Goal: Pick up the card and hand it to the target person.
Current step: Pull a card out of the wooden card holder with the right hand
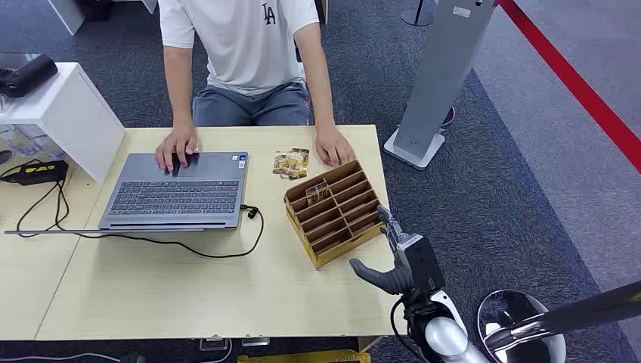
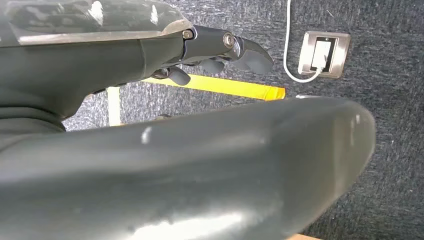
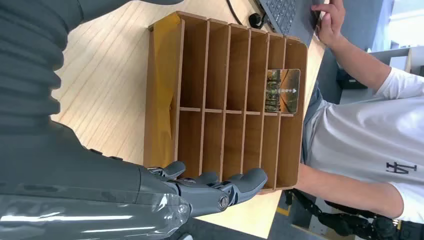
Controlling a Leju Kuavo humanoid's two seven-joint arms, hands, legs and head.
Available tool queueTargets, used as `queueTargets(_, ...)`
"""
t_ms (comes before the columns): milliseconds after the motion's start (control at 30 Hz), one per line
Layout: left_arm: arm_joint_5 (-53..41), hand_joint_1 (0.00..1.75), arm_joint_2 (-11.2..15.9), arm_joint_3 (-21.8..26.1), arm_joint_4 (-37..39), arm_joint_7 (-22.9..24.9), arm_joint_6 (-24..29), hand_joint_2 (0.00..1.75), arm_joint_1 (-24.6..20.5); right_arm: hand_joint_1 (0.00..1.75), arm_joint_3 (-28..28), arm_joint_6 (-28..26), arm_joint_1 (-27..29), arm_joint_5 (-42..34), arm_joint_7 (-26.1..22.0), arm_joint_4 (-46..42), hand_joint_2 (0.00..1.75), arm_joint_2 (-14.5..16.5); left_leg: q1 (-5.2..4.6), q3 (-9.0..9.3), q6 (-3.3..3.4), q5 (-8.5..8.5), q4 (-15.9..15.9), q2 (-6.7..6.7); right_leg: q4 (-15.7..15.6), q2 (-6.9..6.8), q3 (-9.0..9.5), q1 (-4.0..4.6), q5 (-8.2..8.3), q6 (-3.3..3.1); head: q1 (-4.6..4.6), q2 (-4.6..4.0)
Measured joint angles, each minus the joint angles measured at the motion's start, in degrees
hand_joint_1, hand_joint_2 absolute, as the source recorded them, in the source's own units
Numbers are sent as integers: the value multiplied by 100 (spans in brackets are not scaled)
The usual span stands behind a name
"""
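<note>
Card [image 1: 317, 189] first: it stands on edge in a far slot of the wooden organizer [image 1: 335, 212] on the table [image 1: 151, 280], toward the seated person [image 1: 246, 45], glossy, with a dark printed picture, long axis along its slot. From my right hand [image 1: 393, 261] it lies at about ten o'clock, the organizer's near slots between us. That hand's fingers [image 3: 220, 187] are spread and hold nothing. My left hand [image 2: 220, 50] hangs over carpet, fingers loosely apart, empty, so the right is nearer.
</note>
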Motion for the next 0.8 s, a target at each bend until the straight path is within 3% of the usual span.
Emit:
queueTargets(67,0,0,0,0,0,0,0,0,0,59,-4,-19,-11,101,52,-25,175,-2,0,0,0,0,0,0,0,0,0,0,0,0,0,0)
queueTargets(133,-3,0,-1,0,0,0,-1,0,-1,131,-8,-88,-48,403,207,-86,175,-8,0,0,0,0,0,0,0,0,0,0,0,0,1,0)
queueTargets(167,-8,0,0,0,0,0,-3,0,-1,150,-9,-128,-71,568,291,-116,175,-12,0,0,0,0,0,0,0,0,0,0,0,0,1,0)
queueTargets(333,-48,0,0,0,0,-50,-40,0,-1,137,-4,-204,-288,1725,865,-455,175,-73,0,0,0,0,0,0,0,0,1,0,1,0,2,0)
queueTargets(567,-50,0,1,0,0,-77,-48,0,-5,137,80,96,-677,3003,1484,-741,175,-122,0,-3,0,1,0,0,1,0,0,0,1,0,5,0)
queueTargets(600,-50,0,2,0,0,-76,-48,0,-7,129,129,163,-760,3148,1548,-751,175,-124,0,-4,0,1,0,1,2,2,-1,0,1,0,4,0)
queueTargets(700,-45,0,7,0,0,-74,-48,0,-21,79,310,415,-1091,3715,1774,-758,175,-131,0,-2,1,1,0,1,3,2,0,0,2,-1,-3,0)
queueTargets(767,-40,0,13,0,0,-74,-49,0,-23,69,433,596,-1270,4118,1932,-747,175,-123,0,-5,1,1,0,0,4,-1,1,0,1,0,6,0)
queueTargets(800,-39,0,19,0,0,-74,-50,0,-23,75,520,714,-1367,4371,2027,-730,175,-115,0,-6,1,2,0,-1,4,-1,0,0,1,0,5,0)
